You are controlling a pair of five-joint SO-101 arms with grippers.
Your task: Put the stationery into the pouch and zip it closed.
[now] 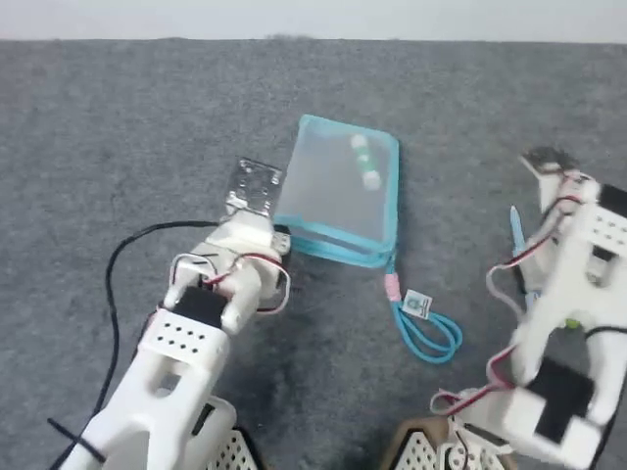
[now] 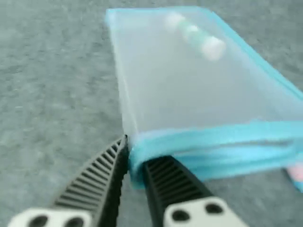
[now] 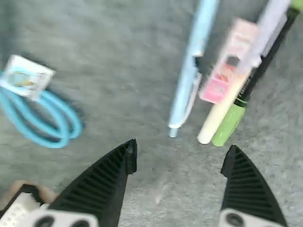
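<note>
Grey, felt-like table (image 2: pixel 47 71) spreads beneath and all round the left claw (image 2: pixel 134 155) — a pale strip (image 1: pixel 313 18) lies far beyond.

The pouch (image 1: pixel 338 191) is lying mid-way across the table (image 1: pixel 118 127), with a stationery piece (image 1: pixel 364 162) sitting inside near its far edge. The left gripper (image 2: pixel 135 151) is clamping its near left corner. The cord loop (image 1: pixel 428 333) is trailing from its near right corner, and the pens (image 3: pixel 227 85) are lying farther right, before the right gripper (image 3: pixel 180 151).
</note>
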